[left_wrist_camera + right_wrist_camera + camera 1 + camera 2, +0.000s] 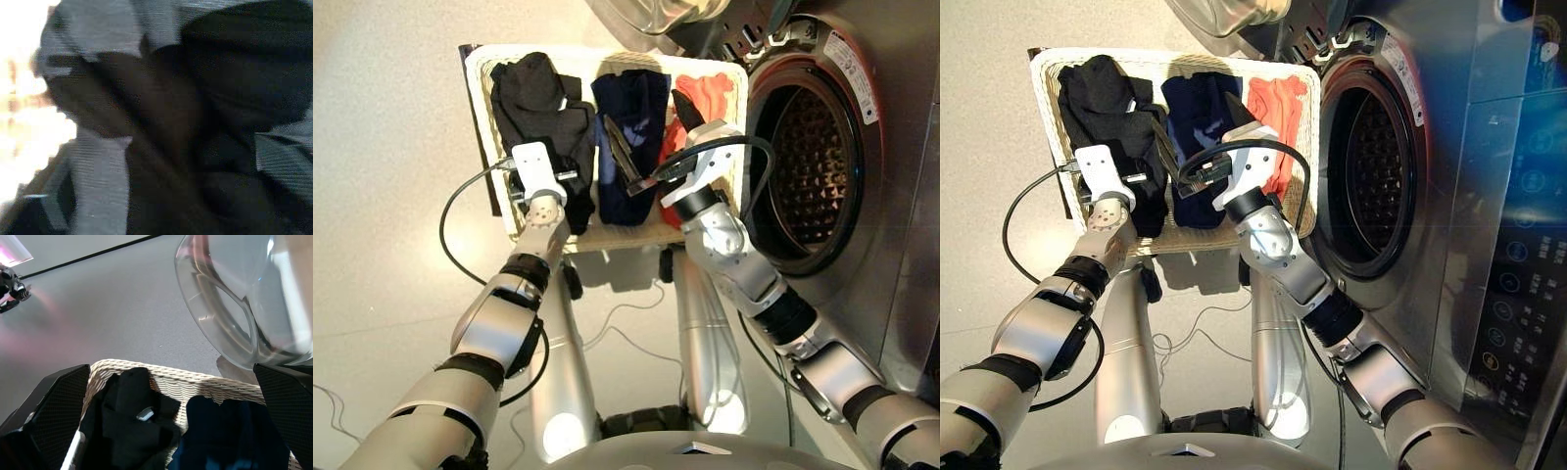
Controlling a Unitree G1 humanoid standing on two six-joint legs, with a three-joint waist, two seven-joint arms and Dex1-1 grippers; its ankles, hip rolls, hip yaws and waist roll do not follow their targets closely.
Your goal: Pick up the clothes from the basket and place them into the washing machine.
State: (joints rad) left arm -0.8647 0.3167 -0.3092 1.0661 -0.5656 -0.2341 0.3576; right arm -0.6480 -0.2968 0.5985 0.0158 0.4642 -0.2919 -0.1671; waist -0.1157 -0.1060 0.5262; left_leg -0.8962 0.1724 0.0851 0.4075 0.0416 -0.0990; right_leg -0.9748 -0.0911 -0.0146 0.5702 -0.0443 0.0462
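The cream-white basket is sitting on the floor just beside the washing machine, whose round drum hole is standing open with the perforated steel drum showing inside, and whose glass-centred door is hanging open above the basket's far side. Three garments are lying side by side in the basket: the black garment on the robot's left, the navy blue garment in the middle, and the coral-red garment nearest the machine. The left gripper is reaching down over the near end of the black garment, and its wrist view is filling with dark cloth pressed close, so the fingers are hidden and I cannot tell whether they are spread or closed, or whether they are gripping the cloth. The right gripper is hovering over the boundary between the navy and coral-red garments, its two black fingers standing wide apart with nothing between them; one finger is lying across the navy cloth in the head view, though whether it is touching cannot be told. A black cable is looping off the left wrist.
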